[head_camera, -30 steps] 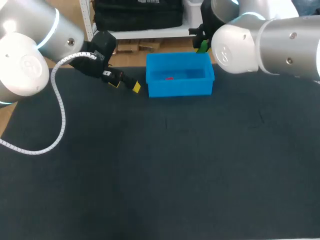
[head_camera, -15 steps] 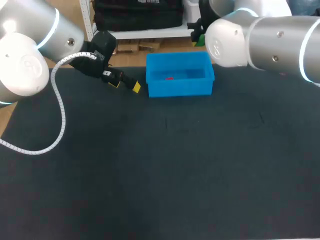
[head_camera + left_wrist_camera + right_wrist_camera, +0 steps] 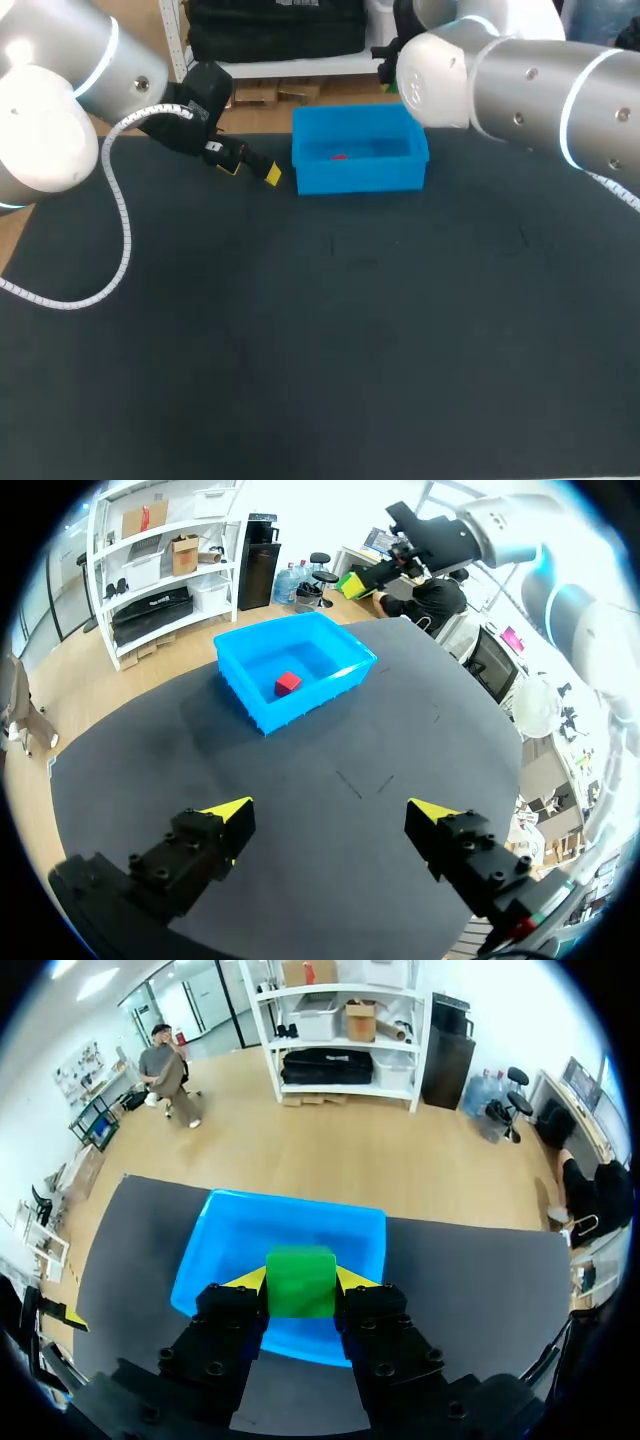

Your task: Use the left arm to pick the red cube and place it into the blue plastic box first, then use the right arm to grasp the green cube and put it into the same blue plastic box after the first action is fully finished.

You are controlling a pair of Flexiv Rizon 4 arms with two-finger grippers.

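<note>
The blue plastic box [image 3: 360, 176] stands at the table's far edge with the red cube [image 3: 338, 156] lying inside it. My left gripper [image 3: 252, 170] hovers just left of the box, open and empty. In the left wrist view the box [image 3: 258, 708] and the red cube [image 3: 288, 682] lie ahead of the open left gripper [image 3: 330, 815]. My right gripper [image 3: 301, 1282] is shut on the green cube [image 3: 300, 1278], held above the box [image 3: 300, 1225]. From the left wrist view, the green cube [image 3: 352, 583] hangs high beyond the box. In the head view the right arm's elbow partly hides its gripper.
The dark table mat [image 3: 320, 330] stretches wide in front of the box. My right arm's large silver link [image 3: 520, 90] hangs over the table's back right. A white coiled cable [image 3: 120, 230] trails from my left arm over the left side.
My right arm has swung to the left, carrying the green cube over the box. The left arm and the red cube have stayed put.
</note>
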